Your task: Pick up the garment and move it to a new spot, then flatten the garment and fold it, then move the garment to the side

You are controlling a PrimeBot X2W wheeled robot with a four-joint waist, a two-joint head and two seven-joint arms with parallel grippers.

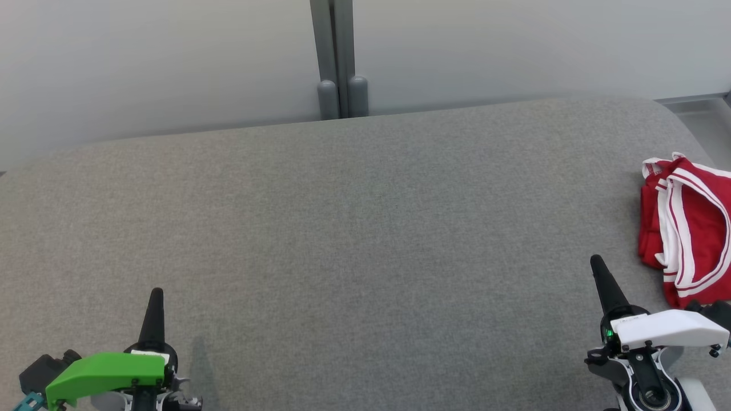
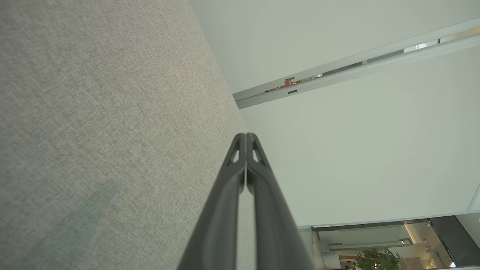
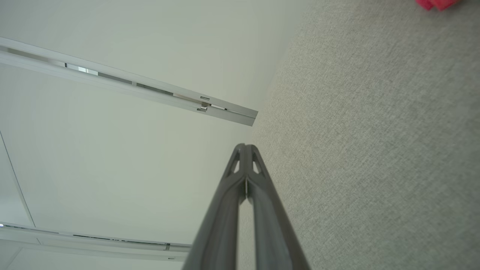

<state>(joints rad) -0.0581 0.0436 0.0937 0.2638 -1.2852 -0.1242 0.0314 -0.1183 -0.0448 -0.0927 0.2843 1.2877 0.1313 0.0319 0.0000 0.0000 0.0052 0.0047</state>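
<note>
The garment [image 1: 688,231] is red with white stripes and lies folded at the right edge of the grey fabric table [image 1: 354,240]. A corner of the garment [image 3: 437,3] shows at the top of the right wrist view. My right gripper [image 1: 597,262] is shut and empty, low at the right, a short way left of and nearer than the garment. My left gripper [image 1: 156,294] is shut and empty at the lower left, far from the garment. In the wrist views, the left gripper [image 2: 246,135] and the right gripper [image 3: 245,146] each show both fingers pressed together.
A pale wall with a grey vertical post [image 1: 341,57] runs behind the table's far edge. A grey ledge [image 1: 702,114] sits beyond the table's far right corner. The table's wide middle is bare grey fabric.
</note>
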